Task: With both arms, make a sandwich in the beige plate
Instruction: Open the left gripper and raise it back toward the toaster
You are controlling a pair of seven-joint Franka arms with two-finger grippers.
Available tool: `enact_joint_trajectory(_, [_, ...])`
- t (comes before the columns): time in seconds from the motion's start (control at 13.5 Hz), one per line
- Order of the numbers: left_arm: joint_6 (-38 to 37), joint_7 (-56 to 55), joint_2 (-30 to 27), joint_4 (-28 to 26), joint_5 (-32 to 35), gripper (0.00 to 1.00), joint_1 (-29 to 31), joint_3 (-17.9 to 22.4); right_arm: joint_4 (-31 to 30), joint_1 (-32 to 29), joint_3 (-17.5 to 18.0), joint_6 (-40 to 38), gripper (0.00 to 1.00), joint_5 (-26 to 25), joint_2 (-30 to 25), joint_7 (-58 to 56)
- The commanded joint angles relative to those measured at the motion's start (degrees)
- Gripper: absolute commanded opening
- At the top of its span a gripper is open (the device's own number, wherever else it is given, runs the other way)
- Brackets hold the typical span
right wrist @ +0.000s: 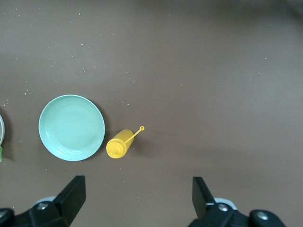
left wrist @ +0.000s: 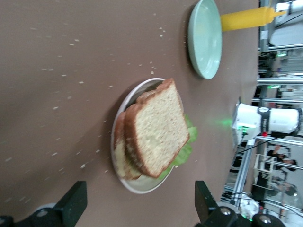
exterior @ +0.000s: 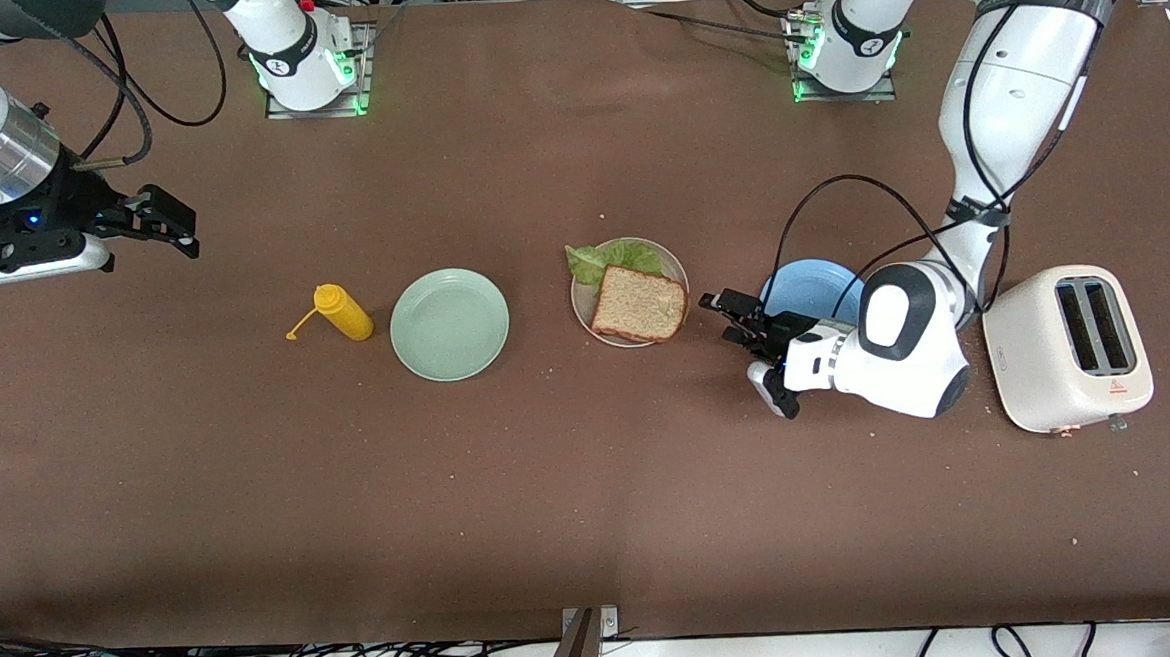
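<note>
Sandwich (exterior: 639,303) overhangs beige plate (exterior: 585,318) (slightly)

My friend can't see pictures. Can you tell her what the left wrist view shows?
A sandwich of brown bread and green lettuce sits on a beige plate, seen between the open left gripper fingers. A mint-green plate and a yellow squeeze bottle lie past it on the brown table.

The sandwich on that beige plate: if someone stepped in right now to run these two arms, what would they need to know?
Left gripper: open, empty, low beside the round beige plate, over the pale blue plate.
Right gripper: open, empty, waiting up at its end of the table.
Sandwich: brown wholegrain slices stacked on the beige plate, ruffled green lettuce sticking out between them.
Done: stacking looks finished.
Left: probably just pulling the left arm away.
</note>
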Motion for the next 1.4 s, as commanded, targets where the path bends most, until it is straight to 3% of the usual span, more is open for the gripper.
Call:
enact_joint_trajectory(0.0, [-2.2, -3.5, -5.1, -0.4, 8.6, 1.00, 1.5, 0.5, 1.4, -0.4, 0.0, -0.5, 1.00, -0.3, -0.7, -1.0])
enact_joint_trajectory(0.22, [-5.1, -7.4, -9.0, -0.2, 16.2, 1.00, 3.3, 0.5, 1.5, -0.4, 0.0, -0.6, 1.00, -0.6, -0.1, -0.9])
enact_joint_trajectory(0.44, [-9.5, -16.5, -12.4, 4.7, 26.0, 1.00, 3.3, 0.5, 1.5, -0.4, 0.0, -0.6, 1.00, -0.5, -0.1, -0.4])
enact_joint_trajectory(0.89, [-25.4, -28.1, -20.7, 13.8, 46.3, 1.00, 1.4, -0.8, 1.5, -0.3, 0.1, -0.8, 1.00, -0.1, -0.1, -0.2])
enact_joint_trajectory(1.03, [-25.4, -31.2, -24.1, 15.1, 48.5, 1.00, 0.2, -0.2, 1.4, -0.4, 0.1, -0.8, 1.00, -0.1, 0.1, -0.2])
enact_joint_trajectory(1.33, [-23.9, -34.3, -32.7, 11.0, 47.2, 1.00, 1.1, 0.8, 1.4, -0.4, 0.0, -0.8, 1.00, -0.1, 0.3, -0.4])
